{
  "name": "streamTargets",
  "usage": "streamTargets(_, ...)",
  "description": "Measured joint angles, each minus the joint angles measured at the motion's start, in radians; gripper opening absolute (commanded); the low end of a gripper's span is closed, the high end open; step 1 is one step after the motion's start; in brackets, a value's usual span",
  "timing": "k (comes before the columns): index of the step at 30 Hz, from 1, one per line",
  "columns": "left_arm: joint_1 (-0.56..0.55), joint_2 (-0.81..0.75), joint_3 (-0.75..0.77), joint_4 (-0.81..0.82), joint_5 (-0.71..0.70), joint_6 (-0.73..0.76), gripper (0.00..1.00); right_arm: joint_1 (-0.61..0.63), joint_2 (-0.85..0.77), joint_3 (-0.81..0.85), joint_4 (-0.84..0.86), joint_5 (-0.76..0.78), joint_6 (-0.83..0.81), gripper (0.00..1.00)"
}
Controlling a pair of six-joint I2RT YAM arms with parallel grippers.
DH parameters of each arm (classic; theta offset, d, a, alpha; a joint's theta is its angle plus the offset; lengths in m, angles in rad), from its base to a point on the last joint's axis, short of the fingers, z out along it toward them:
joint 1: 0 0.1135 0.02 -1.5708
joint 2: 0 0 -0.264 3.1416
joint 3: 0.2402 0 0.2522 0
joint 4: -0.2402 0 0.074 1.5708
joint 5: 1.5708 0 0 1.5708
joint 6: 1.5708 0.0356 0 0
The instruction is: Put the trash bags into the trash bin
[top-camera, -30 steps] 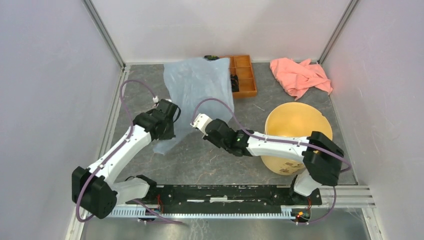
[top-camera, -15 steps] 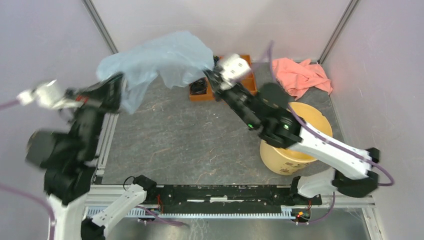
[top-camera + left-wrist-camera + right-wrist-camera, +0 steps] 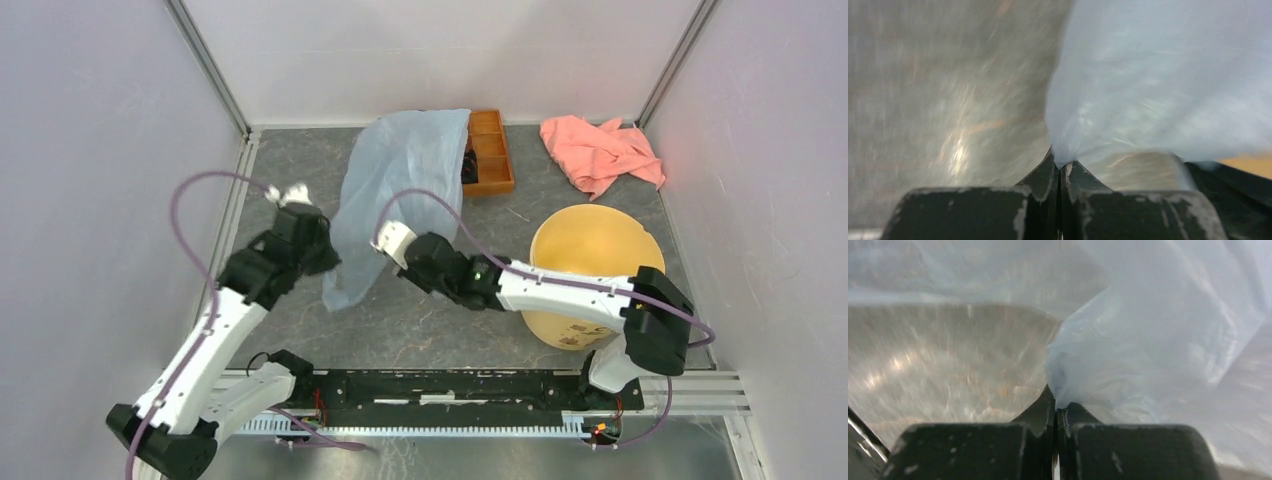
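Blue-grey bag (image 3: pixel 408 170), one, clamped by left pincer (image 3: pixel 1060 169) and right pincer (image 3: pixel 1055 407).

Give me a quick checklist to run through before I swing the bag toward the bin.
1. Grip of the left hand on the trash bag: ok, jaws pinch a fold of film.
2. Grip of the right hand on the trash bag: ok, same kind of pinch.
3. Far end of the trash bag free of the wooden tray: not ok, it drapes over the tray's left side.
4. Mouth of the trash bin open and upright: ok, nothing seen inside.
5. Position of the trash bag over the trash bin: not ok, it is left of it in the top view.
6. Opening of the trash bag spread between the hands: cannot tell.
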State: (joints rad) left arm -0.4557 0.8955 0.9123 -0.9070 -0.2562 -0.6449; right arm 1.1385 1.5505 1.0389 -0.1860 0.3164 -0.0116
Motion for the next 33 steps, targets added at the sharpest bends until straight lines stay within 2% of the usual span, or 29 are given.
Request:
streamTargets(1, 0.000, -0.001, 0.072, -0.002, 0.006, 0.011, 0.02, 0.000, 0.004, 0.067, -0.040, 0.008, -0.017, 0.00)
streamTargets(2, 0.000, 0.014, 0.209, 0.006, 0.029, 0.034, 0.02, -0.001, 0.019, 0.190, -0.096, 0.023, -0.043, 0.00)
streamTargets(5, 0.000, 0.058, 0.570, 0.163, 0.117, 0.116, 0.02, 0.000, 0.103, 0.671, -0.122, 0.035, -0.122, 0.01)
streamTargets(6, 0.000, 0.054, 0.658, 0.243, 0.160, 0.139, 0.02, 0.005, 0.121, 0.819, -0.103, 0.035, -0.145, 0.01)
streamTargets(8, 0.000, -0.006, 0.713, 0.391, 0.203, 0.168, 0.02, 0.021, 0.081, 0.941, 0.006, 0.025, -0.175, 0.00)
streamTargets(10, 0.000, -0.126, 0.653, 0.499, 0.211, 0.179, 0.02, 0.039, -0.069, 0.832, 0.131, 0.008, -0.189, 0.00)
streamTargets(12, 0.000, -0.264, 0.543, 0.548, 0.156, 0.175, 0.02, 0.056, -0.270, 0.560, 0.290, -0.005, -0.187, 0.00)
streamTargets(14, -0.002, -0.357, 0.413, 0.512, 0.075, 0.136, 0.02, 0.058, -0.389, 0.341, 0.399, 0.004, -0.158, 0.01)
streamTargets(16, -0.001, -0.351, 0.293, 0.422, 0.006, 0.090, 0.02, 0.050, -0.379, 0.192, 0.436, 0.031, -0.109, 0.00)
streamTargets(19, 0.001, -0.219, 0.099, 0.239, -0.031, 0.038, 0.02, 0.024, -0.201, 0.053, 0.351, 0.036, -0.026, 0.00)
streamTargets(22, -0.002, -0.078, -0.002, 0.070, -0.019, 0.031, 0.02, 0.011, 0.045, 0.033, 0.115, 0.039, 0.007, 0.00)
streamTargets(24, -0.002, -0.085, 0.029, 0.011, -0.005, 0.052, 0.02, 0.011, 0.074, 0.037, 0.002, 0.043, -0.005, 0.00)
streamTargets(25, -0.002, -0.101, 0.088, 0.001, -0.004, 0.072, 0.02, 0.011, 0.052, 0.100, -0.075, 0.044, -0.029, 0.00)
streamTargets(28, -0.002, -0.160, 0.274, 0.056, -0.005, 0.119, 0.02, 0.011, 0.002, 0.209, -0.076, 0.027, -0.047, 0.00)
streamTargets(30, -0.002, -0.208, 0.315, 0.087, -0.007, 0.126, 0.02, 0.010, -0.078, 0.279, -0.030, 0.010, -0.052, 0.00)
streamTargets(33, -0.002, -0.251, 0.293, 0.068, -0.012, 0.126, 0.03, -0.005, -0.206, 0.289, 0.021, -0.023, -0.036, 0.00)
